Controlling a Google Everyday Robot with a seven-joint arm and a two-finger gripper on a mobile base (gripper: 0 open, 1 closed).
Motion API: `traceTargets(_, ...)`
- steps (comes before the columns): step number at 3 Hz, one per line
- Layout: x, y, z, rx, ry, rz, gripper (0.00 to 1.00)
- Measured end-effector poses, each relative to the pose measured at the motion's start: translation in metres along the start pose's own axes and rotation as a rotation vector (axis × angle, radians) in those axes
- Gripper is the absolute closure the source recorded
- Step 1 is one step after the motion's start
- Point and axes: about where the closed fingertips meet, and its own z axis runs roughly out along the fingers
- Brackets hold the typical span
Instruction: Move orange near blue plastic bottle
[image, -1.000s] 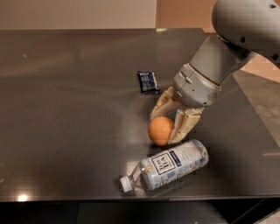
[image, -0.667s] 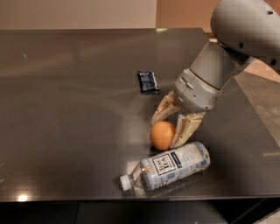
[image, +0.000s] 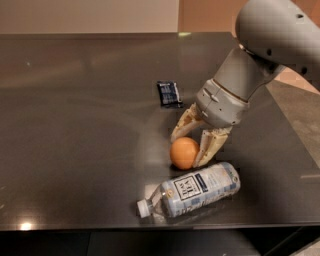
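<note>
The orange (image: 183, 152) sits low at the table surface, just behind the blue plastic bottle (image: 192, 190). The bottle lies on its side near the front edge, with its white cap pointing left and its dark-and-white label facing up. My gripper (image: 188, 150) reaches down from the right on the grey arm. Its tan fingers (image: 209, 147) straddle the orange, one at its upper left and one against its right side, now opening. A narrow gap separates the orange from the bottle.
A small dark blue flat packet (image: 169, 93) lies behind the gripper, toward the table's middle. The dark table (image: 75, 125) ends just in front of the bottle and at the right past the arm.
The gripper and the orange have edged slightly down and toward the bottle. The bottle and the packet have not moved.
</note>
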Motion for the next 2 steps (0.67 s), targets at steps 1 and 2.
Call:
traceTargets(1,0.0031,-0.0006,0.0016,-0.002,0.008,-0.014,0.14)
traceTargets(2,0.0025,-0.0033,0.0018,0.008,0.011,-0.016,0.0)
